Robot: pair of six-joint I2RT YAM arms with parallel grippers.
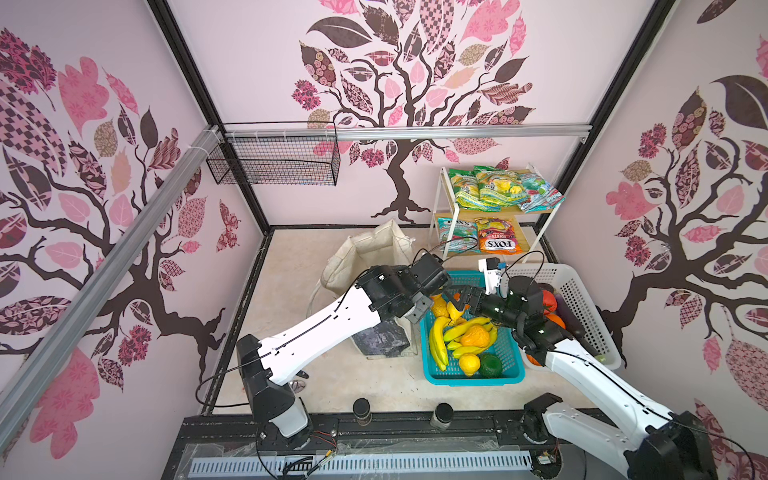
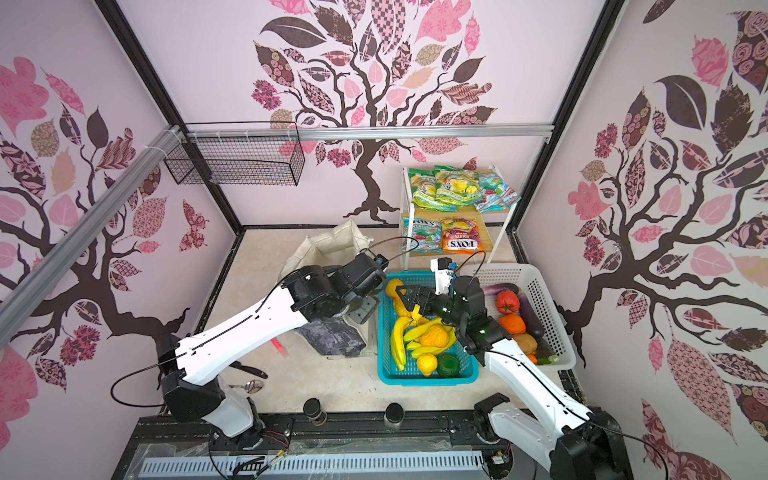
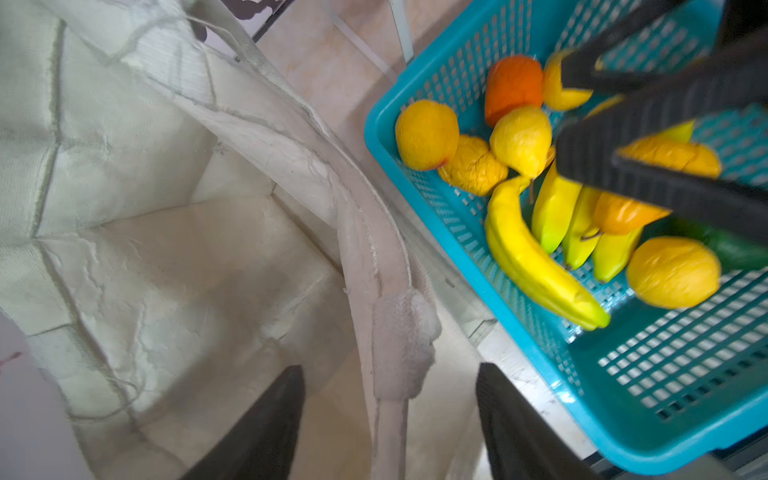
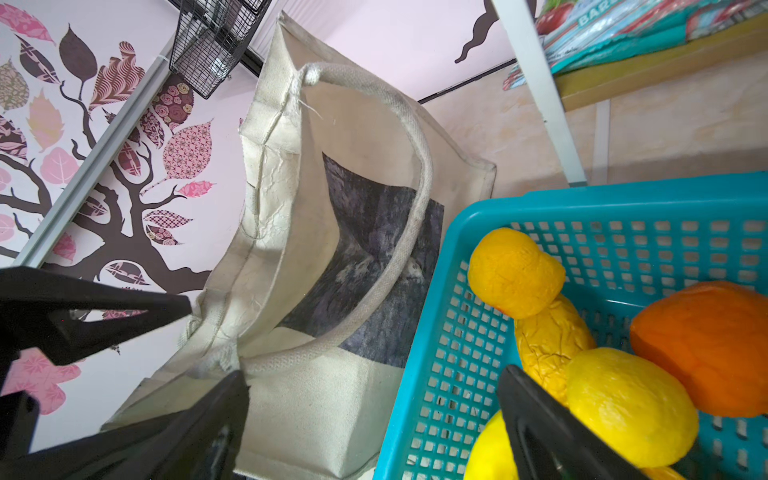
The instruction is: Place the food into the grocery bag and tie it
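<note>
Grocery bag (image 1: 368, 249): standing open on the tabletop (image 1: 282, 270), just beside the teal basket (image 1: 473, 380).
Food: bananas (image 1: 438, 345) and a lemon (image 1: 469, 364) lying in that basket.
Left pincer (image 3: 388, 368): hovering spread, straddling the bag's strap (image 3: 390, 266).
Right pincer (image 4: 372, 372): hovering spread above the fruit.

The grocery bag (image 4: 332, 407) is coarse cream canvas, matt, with a weave one can see. Its handle (image 4: 419, 174) is a thick woven cloth strap, a little fuzzy. Inside, the lining (image 3: 187, 270) looks crinkled, like a stiff coated film. The teal basket (image 4: 469, 332) at its right is smooth moulded plastic with a light shine, and the white basket (image 1: 582, 291) further right is plastic too. The bananas (image 3: 536, 257) are smooth and slightly glossy, while one yellow fruit (image 3: 473, 166) has a wrinkled, matt skin. On the far shelf (image 4: 648, 70) the boards look like pale wood and the snack packets (image 1: 498, 187) are glossy film. The wire basket (image 1: 274, 166) on the far wall is black metal.
</note>
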